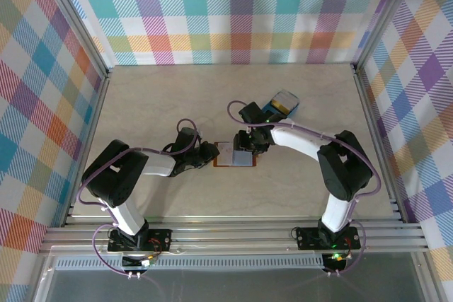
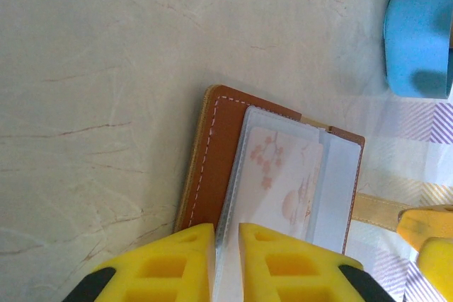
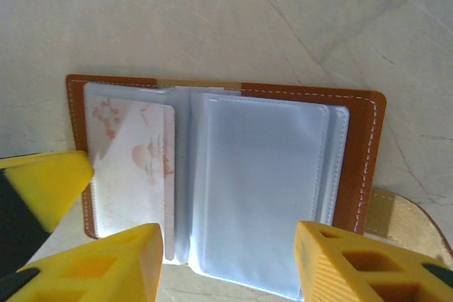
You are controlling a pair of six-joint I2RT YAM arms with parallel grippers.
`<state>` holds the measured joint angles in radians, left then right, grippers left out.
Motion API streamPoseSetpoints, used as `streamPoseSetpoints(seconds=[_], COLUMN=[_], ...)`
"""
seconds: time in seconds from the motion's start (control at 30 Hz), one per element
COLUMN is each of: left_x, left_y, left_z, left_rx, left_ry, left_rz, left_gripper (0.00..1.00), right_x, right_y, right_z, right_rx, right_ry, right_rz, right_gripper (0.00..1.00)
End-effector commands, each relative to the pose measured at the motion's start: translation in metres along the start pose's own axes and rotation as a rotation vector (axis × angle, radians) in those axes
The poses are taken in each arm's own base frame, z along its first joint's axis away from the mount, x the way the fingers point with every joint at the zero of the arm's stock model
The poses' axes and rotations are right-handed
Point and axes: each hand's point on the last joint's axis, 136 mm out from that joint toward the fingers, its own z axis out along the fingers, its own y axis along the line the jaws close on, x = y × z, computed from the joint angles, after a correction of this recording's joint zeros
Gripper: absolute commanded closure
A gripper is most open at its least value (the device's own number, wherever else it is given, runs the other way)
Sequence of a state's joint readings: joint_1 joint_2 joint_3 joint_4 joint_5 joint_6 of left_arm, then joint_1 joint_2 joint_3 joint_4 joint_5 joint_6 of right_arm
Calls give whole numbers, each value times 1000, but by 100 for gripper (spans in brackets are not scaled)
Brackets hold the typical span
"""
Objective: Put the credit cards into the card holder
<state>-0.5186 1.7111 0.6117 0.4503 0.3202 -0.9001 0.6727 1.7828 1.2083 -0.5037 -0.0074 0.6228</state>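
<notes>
The card holder (image 3: 364, 153) is brown leather, smooth with a faint sheen and edged in pale stitching. Its snap tab (image 3: 403, 217) shows a rougher, suede-like tan face. The sleeves (image 3: 262, 189) are pale bluish plastic film, glossy and slightly wrinkled. The credit card (image 3: 134, 175) is smooth whitish plastic with a pink print. The table (image 1: 177, 97) is matt beige with marble-like veins. The tray (image 2: 417, 40) is smooth blue plastic. The right gripper (image 3: 226, 238) has fingers (image 3: 340, 266) of matt yellow plastic, and so does the left gripper (image 2: 226, 235). The frame rails (image 1: 233, 235) are dull silvery metal.
</notes>
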Motion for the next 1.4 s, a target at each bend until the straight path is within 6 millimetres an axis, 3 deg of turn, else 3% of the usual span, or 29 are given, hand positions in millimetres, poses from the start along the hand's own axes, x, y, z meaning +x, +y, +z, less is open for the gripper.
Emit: streamPoseSetpoints(seconds=[0.0, 0.77, 1.37], left_x=[32, 31, 33], left_y=[61, 65, 66], left_z=[0, 1, 1], left_rx=[-192, -214, -214], left_ry=[95, 94, 97], left_rz=[-67, -71, -74], left_gripper=[82, 82, 82], right_x=[0, 1, 2], right_y=[-4, -15, -9], right_z=[3, 24, 34], right_rx=[38, 82, 55], right_ry=[16, 75, 96], right_rz=[-24, 6, 12], right_gripper=[48, 46, 47])
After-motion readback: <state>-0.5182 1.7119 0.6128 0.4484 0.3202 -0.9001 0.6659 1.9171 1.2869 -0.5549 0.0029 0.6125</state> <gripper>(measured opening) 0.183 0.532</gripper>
